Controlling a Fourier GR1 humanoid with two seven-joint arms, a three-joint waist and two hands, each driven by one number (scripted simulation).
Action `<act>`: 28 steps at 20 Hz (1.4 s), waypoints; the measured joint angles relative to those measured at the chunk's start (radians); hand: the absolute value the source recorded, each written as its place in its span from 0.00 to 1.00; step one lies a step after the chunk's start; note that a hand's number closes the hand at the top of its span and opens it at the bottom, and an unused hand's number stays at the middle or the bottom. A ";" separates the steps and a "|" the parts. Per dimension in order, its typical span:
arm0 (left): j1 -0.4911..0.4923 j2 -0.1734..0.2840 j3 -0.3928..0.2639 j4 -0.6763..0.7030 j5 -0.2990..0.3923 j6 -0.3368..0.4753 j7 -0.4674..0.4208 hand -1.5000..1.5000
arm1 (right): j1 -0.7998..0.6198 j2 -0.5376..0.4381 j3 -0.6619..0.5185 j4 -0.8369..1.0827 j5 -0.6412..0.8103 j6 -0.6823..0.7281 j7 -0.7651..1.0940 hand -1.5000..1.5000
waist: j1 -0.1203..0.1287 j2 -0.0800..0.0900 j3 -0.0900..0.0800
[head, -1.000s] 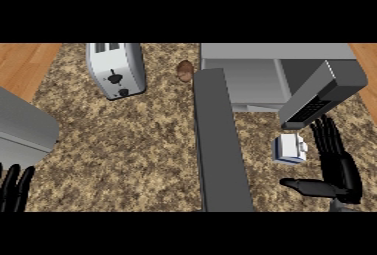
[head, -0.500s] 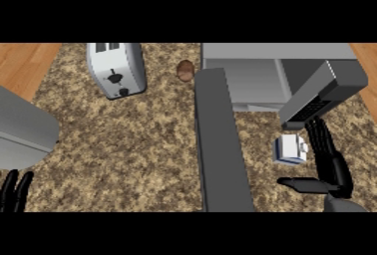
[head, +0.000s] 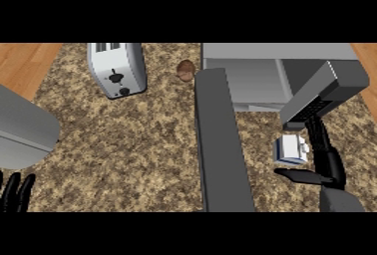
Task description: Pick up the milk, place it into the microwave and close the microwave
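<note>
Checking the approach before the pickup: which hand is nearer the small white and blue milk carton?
Right. The right hand is beside the milk carton, fingers along its right side, thumb just below. The left hand rests at the lower left edge, far across the counter.

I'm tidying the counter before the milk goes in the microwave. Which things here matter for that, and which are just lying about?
Belongs to the job:
- small white and blue milk carton
- grey microwave with its long dark door swung open
- black right hand, open beside the carton

Just lying about:
- silver toaster
- small brown roundish item
- grey appliance at the left edge
</note>
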 measured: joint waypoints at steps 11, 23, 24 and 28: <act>-0.023 0.007 0.025 -0.007 0.021 -0.009 0.024 0.00 | -0.117 -0.100 -0.063 0.345 0.023 0.025 -0.177 0.00 | 0.006 -0.003 -0.005; -0.042 0.008 0.034 0.022 0.032 -0.013 0.032 0.00 | -0.136 -0.061 0.033 0.340 0.033 0.157 -0.177 1.00 | 0.004 0.002 0.001; -0.043 0.010 0.039 0.021 0.042 -0.017 0.033 0.00 | -0.141 -0.055 0.025 0.336 0.032 0.126 -0.185 1.00 | 0.004 0.002 0.001; -0.041 0.007 0.036 0.008 0.047 -0.007 0.048 0.00 | -0.169 -0.025 -0.001 0.326 0.009 0.071 -0.202 1.00 | 0.004 0.002 0.001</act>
